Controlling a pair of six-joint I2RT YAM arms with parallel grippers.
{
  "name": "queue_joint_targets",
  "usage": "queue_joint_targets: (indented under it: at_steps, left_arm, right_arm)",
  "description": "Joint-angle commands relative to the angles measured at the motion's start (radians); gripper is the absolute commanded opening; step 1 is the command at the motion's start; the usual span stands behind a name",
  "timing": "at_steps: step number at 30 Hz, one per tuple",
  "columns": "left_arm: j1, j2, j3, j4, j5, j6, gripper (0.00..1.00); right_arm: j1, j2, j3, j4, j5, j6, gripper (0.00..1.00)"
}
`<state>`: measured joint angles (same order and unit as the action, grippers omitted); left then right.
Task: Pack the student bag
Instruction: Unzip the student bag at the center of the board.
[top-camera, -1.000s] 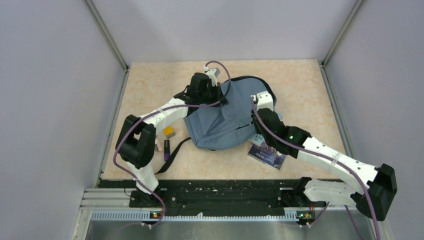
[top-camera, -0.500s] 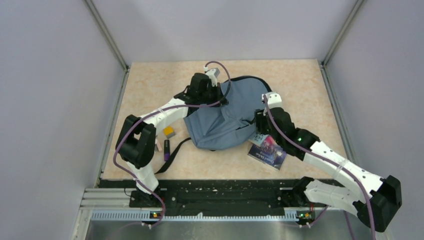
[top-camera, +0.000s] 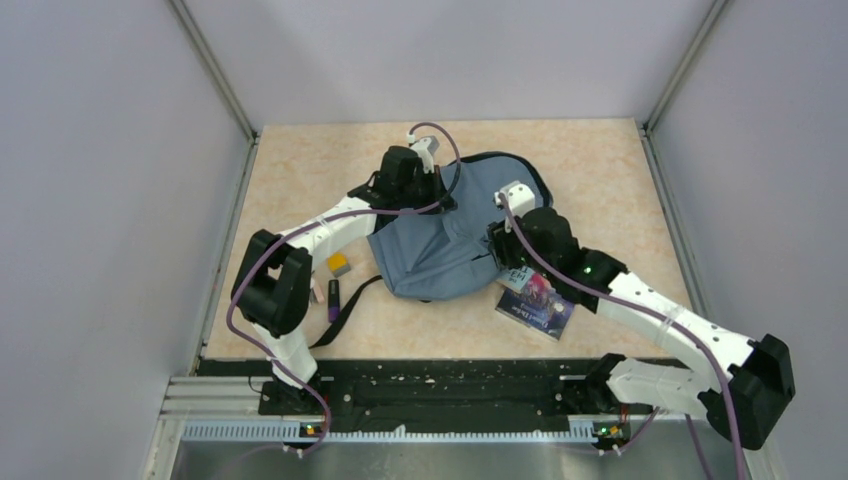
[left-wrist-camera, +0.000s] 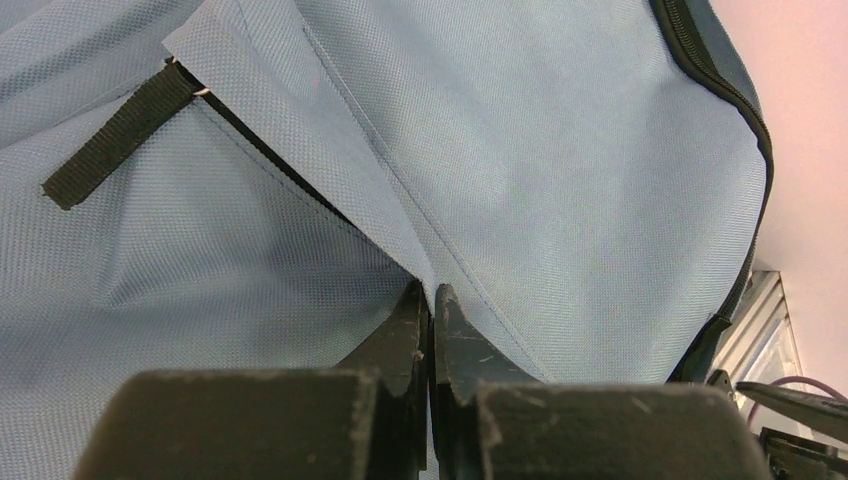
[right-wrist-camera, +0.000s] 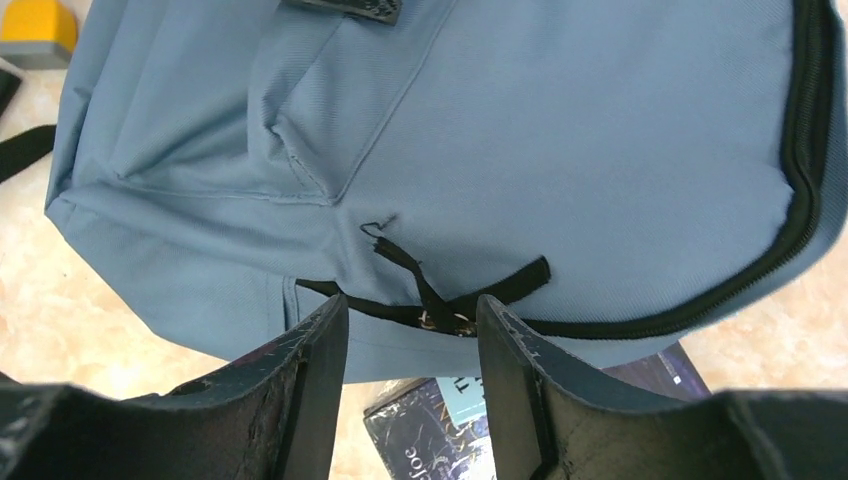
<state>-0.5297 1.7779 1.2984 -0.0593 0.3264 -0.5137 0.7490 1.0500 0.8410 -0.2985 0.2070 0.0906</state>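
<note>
We see the grey-blue student bag (top-camera: 450, 228) lying flat mid-table (top-camera: 600, 170). The left gripper (left-wrist-camera: 430, 305) is clamped tight on a fold of its fabric. The right gripper (right-wrist-camera: 412, 312) hovers with fingers apart over the black zipper pull (right-wrist-camera: 425, 290), holding nothing. A book (top-camera: 535, 303) peeks out at the bag's near edge.

Lab test cell — plain grey walls (top-camera: 100, 200), aluminium mounting rail (top-camera: 450, 432).

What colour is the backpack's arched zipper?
Black: the arched zipper on the soft grey-blue fabric backpack, clearest in the right wrist view.
</note>
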Motion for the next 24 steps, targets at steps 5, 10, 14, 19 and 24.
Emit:
queue_joint_targets:
  at_steps: [5, 10, 14, 19, 24]
  left_arm:
    - [0.006, -0.002, -0.003, 0.079, 0.044, -0.014, 0.0]
    - [0.006, 0.002, -0.001, 0.086, 0.053, -0.016, 0.0]
    - [0.006, 0.003, 0.0, 0.086, 0.059, -0.017, 0.0]
    - [0.005, 0.0, -0.003, 0.085, 0.06, -0.016, 0.0]
    - [0.006, -0.001, -0.006, 0.081, 0.043, 0.005, 0.0]
  right_arm:
    - [0.033, 0.076, 0.088, -0.01, 0.04, -0.08, 0.47]
    - [0.045, 0.105, 0.096, -0.022, 0.086, -0.085, 0.46]
    - [0.056, 0.13, 0.104, -0.031, 0.116, -0.084, 0.46]
    - [0.074, 0.161, 0.115, -0.049, 0.201, -0.08, 0.33]
    - [0.082, 0.127, 0.117, -0.074, 0.428, 0.013, 0.0]
